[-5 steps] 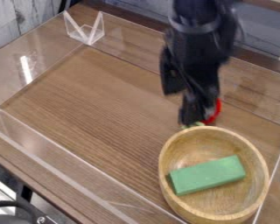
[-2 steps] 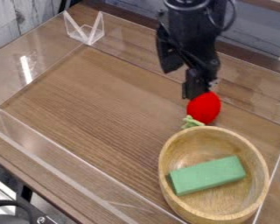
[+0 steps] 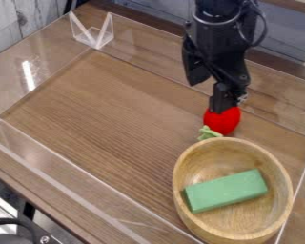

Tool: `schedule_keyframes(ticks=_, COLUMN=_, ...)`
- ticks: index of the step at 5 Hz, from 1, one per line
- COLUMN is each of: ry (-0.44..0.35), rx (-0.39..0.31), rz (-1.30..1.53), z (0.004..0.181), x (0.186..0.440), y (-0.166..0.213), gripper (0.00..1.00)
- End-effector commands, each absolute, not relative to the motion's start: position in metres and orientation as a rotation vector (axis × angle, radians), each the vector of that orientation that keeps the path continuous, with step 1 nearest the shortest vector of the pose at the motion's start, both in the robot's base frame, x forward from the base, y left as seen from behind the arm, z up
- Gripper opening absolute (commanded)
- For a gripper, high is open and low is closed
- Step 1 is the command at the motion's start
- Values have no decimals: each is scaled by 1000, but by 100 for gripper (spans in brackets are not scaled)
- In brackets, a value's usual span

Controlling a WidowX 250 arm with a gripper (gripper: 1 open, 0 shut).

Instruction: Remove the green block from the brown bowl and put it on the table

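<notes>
Green block [image 3: 225,192] lies flat inside brown bowl [image 3: 233,191] at counter [image 3: 104,105] 5 o'clock. Gripper [image 3: 224,98] wide open, empty, hovers 12 o'clock of bowl over red strawberry toy [image 3: 221,120]; likely staging for descent.

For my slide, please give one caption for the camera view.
Open black gripper hovers above red strawberry toy; flat mint-green block lies in round tan wooden bowl on dark wood table.

- The flat rectangular mint-green block [image 3: 225,192] is matte and plain.
- The round light-tan wooden bowl [image 3: 191,184] shows faint grain.
- The dark brown wood-grain tabletop [image 3: 104,114] carries streaks (paler glare at left).
- The red strawberry-like toy [image 3: 221,121] has green leaves.
- The black robot gripper [image 3: 216,91] is unpatterned.
</notes>
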State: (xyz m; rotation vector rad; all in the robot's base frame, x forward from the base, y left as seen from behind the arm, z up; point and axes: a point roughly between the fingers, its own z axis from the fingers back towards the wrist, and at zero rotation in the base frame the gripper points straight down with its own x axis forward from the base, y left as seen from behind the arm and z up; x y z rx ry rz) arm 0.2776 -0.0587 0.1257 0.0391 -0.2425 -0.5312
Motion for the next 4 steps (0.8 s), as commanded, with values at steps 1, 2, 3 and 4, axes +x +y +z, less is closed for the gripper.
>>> schedule_keyframes(ticks=1, ry=-306, rx=52, rz=-511, z=140, x=290, y=-57, gripper=100)
schedule_keyframes(ticks=2, ry=-314, rx=58, rz=-501, z=140, x=294, y=-54, gripper=100)
schedule_keyframes(ticks=3, ry=-322, rx=63, rz=-493, z=140, x=298, y=-52, gripper=100)
schedule_keyframes(ticks=4, ry=-329, rx=67, rz=-487, z=139, x=302, y=-51, gripper=100)
